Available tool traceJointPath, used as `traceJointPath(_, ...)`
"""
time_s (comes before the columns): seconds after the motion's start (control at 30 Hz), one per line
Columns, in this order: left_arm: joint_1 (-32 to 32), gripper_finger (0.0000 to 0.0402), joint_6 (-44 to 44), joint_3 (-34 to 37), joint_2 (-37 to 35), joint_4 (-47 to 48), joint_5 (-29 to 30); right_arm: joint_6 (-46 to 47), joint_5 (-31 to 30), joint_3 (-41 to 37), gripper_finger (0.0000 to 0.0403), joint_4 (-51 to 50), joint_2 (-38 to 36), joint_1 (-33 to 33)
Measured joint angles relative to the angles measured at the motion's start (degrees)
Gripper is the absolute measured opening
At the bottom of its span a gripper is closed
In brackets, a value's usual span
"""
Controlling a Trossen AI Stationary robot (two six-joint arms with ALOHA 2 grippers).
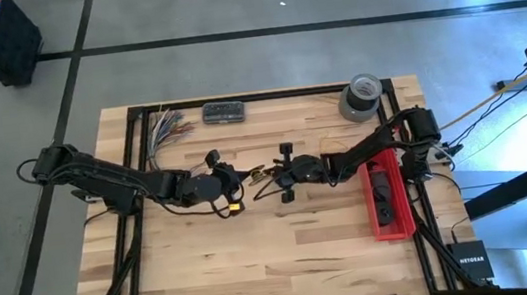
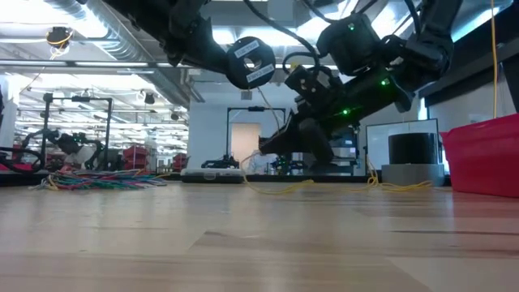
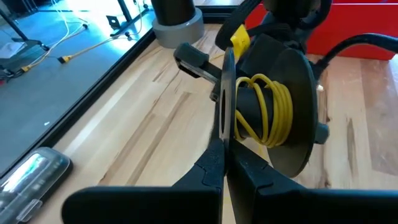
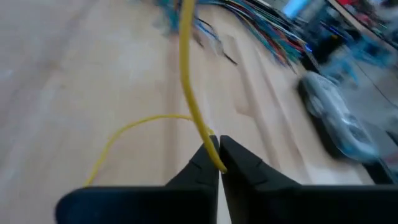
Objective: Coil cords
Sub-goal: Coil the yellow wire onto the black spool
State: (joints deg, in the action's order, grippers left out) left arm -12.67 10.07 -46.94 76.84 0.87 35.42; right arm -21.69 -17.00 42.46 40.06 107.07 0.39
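Observation:
A black spool [image 3: 280, 118] with yellow cord [image 3: 268, 107] wound on its hub stands at the table's middle, my left gripper [image 3: 225, 155] shut on it. In the high view my left gripper [image 1: 232, 183] points toward the table's right edge. Facing it, my right gripper [image 1: 271, 174] is shut on a loose stretch of the same thin yellow cord [image 4: 188, 93]. Beyond the right gripper [image 4: 217, 152] the cord loops slack on the wood [image 2: 284, 188]. My left gripper pinches the rim of the spool's near flange [image 3: 225, 127] between its two fingers, coming from the table's left and slanting a little down. The flange stands on edge in line with the fingers. My right gripper pinches the single yellow cord [image 4: 211, 142] between its fingertips, coming from the table's right and slanting down. The fingers lie across the cord. One part runs on past the fingers; another bends away in a slack loop on the table [image 4: 134, 127].
A red bin [image 1: 387, 193] lies near the right edge, and a grey tape roll [image 1: 360, 97] stands at the far right. A bundle of multicoloured wires [image 1: 168, 127] and a dark case [image 1: 224, 112] sit along the far edge. Black frame rails [image 1: 132, 143] border the table.

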Motion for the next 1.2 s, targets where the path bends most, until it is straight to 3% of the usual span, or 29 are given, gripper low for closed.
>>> traceJointPath(0.1,-0.4,0.0,0.4,0.0,0.0,1.8,0.0,2.1,-4.9,0.0,0.0016,-5.6,-2.3,0.0)
traceJointPath(0.17,-0.7,0.0,0.5,0.0,0.0,3.5,0.1,4.7,-4.9,0.0,0.0008,-11.7,-5.4,0.0)
traceJointPath(0.33,0.0,0.0,1.7,0.0,0.0,6.3,0.1,17.8,0.6,0.1,0.0012,-28.1,-14.8,0.0)
traceJointPath(0.47,1.7,0.0,3.4,0.0,0.5,6.4,0.1,27.5,6.2,0.0,0.0007,-33.9,-21.3,-0.1)
traceJointPath(0.7,3.3,0.0,2.9,0.0,4.6,5.4,-0.1,34.9,11.8,0.0,0.0009,-33.8,-27.3,-0.7)
traceJointPath(1.2,4.4,0.0,-2.0,0.0,7.3,1.9,0.0,42.6,24.6,0.0,0.0011,-24.4,-27.6,-5.3)
